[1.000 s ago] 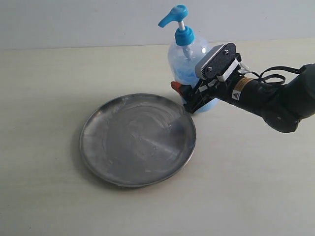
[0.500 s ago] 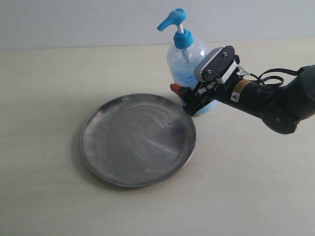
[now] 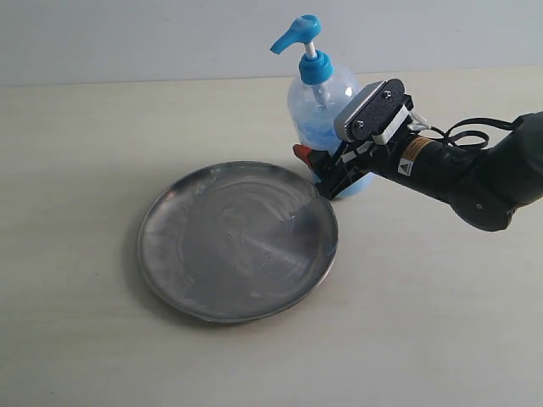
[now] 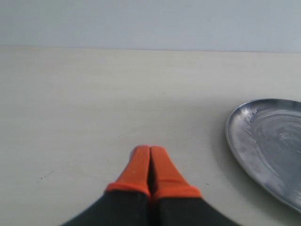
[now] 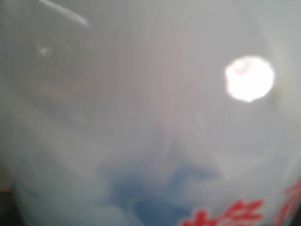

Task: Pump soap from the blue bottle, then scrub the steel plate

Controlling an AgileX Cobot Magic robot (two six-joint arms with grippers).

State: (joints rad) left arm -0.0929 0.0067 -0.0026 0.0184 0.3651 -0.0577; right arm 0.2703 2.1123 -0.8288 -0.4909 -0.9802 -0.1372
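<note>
The blue bottle (image 3: pixel 316 102) stands just behind the steel plate's (image 3: pixel 237 242) far right rim, its blue pump head (image 3: pixel 297 32) pointing left. Pale blue soap (image 3: pixel 319 132) shows through its clear wall. My right gripper (image 3: pixel 327 168) is shut on the bottle's lower body, one orange fingertip (image 3: pixel 302 152) showing on its left side. The right wrist view is filled by the blurred bottle wall (image 5: pixel 141 108) with red print. My left gripper (image 4: pixel 150 153) is shut and empty, low over bare table, with the plate's rim (image 4: pixel 235 141) beside it. Pale swirled smears mark the plate.
A pale tabletop (image 3: pixel 85 153) runs under everything and meets a grey wall (image 3: pixel 127 38) at the back. The right arm's black body and cable (image 3: pixel 462 161) stretch in from the right edge.
The bottle and the right gripper holding it shifted slightly down a second ago, then stayed still. The plate has not moved.
</note>
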